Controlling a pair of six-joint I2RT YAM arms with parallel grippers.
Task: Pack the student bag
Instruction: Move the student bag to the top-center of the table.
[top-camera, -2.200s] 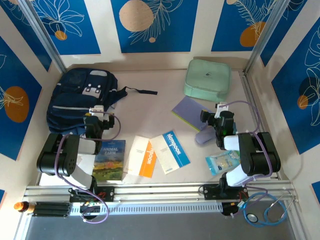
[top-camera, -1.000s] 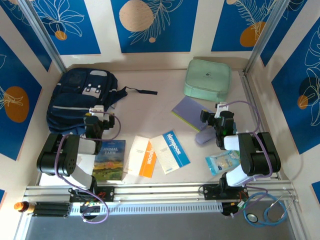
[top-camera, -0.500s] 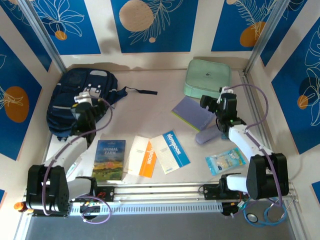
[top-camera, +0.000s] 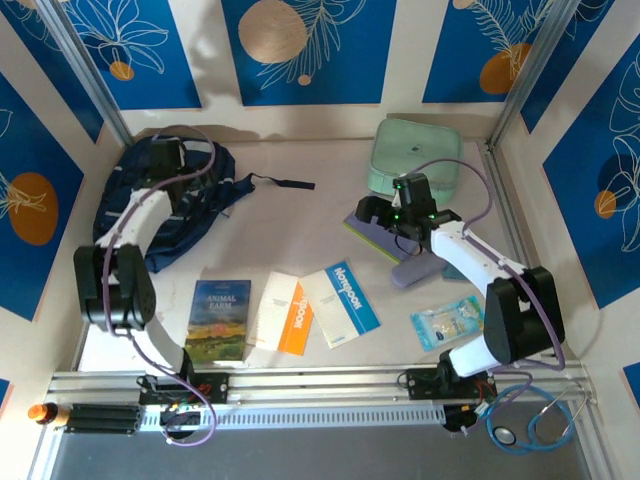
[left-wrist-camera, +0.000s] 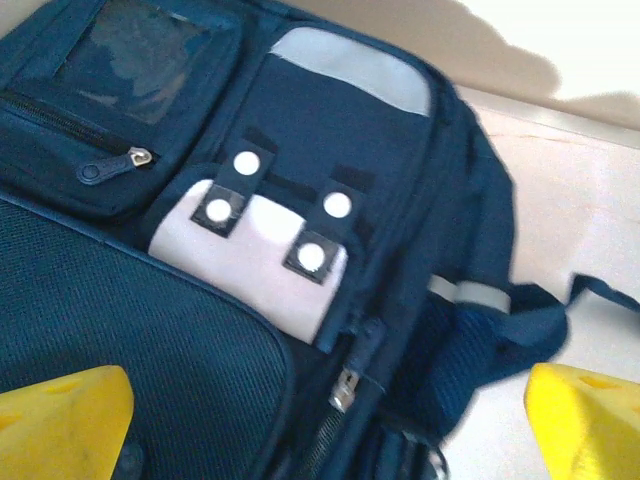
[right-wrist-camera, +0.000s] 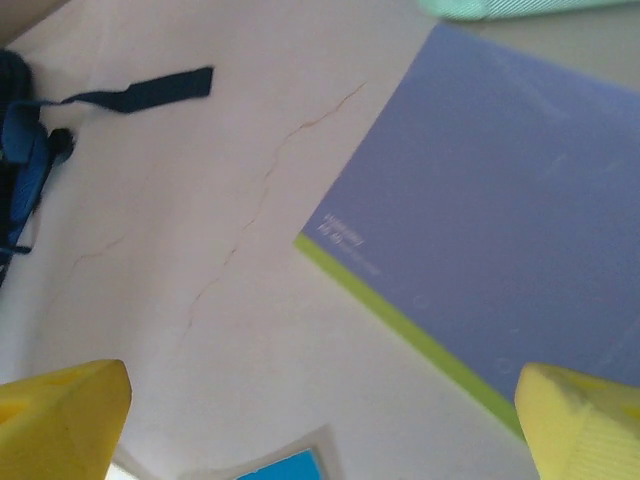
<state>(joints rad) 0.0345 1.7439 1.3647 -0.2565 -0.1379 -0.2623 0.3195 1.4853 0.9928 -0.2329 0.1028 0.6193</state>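
Tabletop (top-camera: 300, 225) holds student bag (top-camera: 203, 180), purple notebook (right-wrist-camera: 500, 220), booklets (top-camera: 320, 305).

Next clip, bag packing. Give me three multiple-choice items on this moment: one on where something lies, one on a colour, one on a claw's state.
1. Where on the table is the bag?
A. far left
B. near right
C. centre

2. What colour is the notebook below the right claw?
A. red
B. purple with a green edge
C. black

3. The left claw above the bag is:
A. open
B. shut on a strap
C. shut on a zip

Key: 1 A, the bag lies in the far left corner. 2 B, the cover is purple with a green strip along one edge. 3 A, its jaws stand wide apart and grip nothing.
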